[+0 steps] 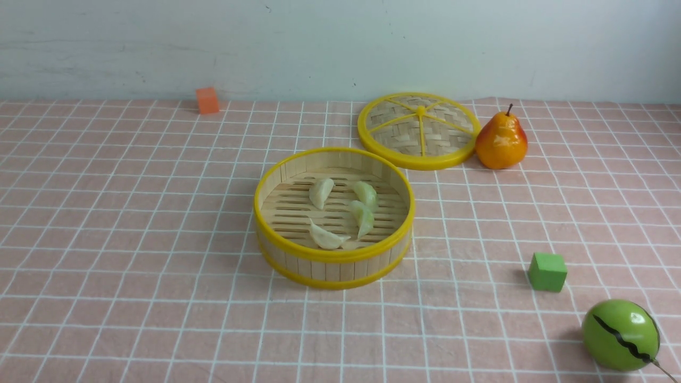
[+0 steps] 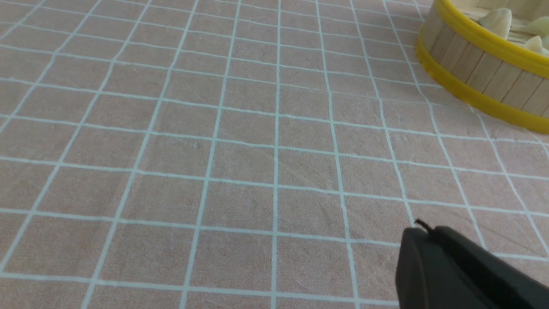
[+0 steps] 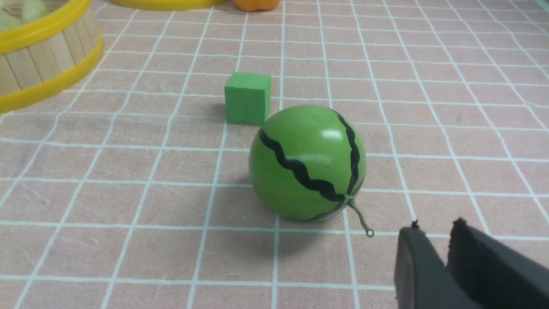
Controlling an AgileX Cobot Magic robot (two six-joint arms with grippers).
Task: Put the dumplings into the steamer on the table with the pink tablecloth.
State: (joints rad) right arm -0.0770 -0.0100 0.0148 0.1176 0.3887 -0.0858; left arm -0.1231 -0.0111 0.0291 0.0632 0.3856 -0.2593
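The steamer (image 1: 334, 255) stands mid-table on the pink tablecloth (image 1: 133, 213). All the dumplings lie on its slatted floor: a cream one (image 1: 321, 192) at the back, two pale green ones (image 1: 367, 194) (image 1: 363, 218) on the right, and a cream one (image 1: 327, 238) at the front. Neither gripper shows in the front view. In the left wrist view my left gripper (image 2: 418, 227) is shut and empty over bare cloth, well away from the steamer (image 2: 472, 64). In the right wrist view my right gripper (image 3: 433, 227) is empty, jaws narrowly apart, just beside a toy watermelon (image 3: 308, 163).
The woven lid (image 1: 418, 130) lies behind the steamer, with a toy pear (image 1: 501, 141) touching its right edge. A green cube (image 1: 547, 271) and the watermelon (image 1: 621, 335) sit at the front right. An orange cube (image 1: 207, 100) stands by the back wall.
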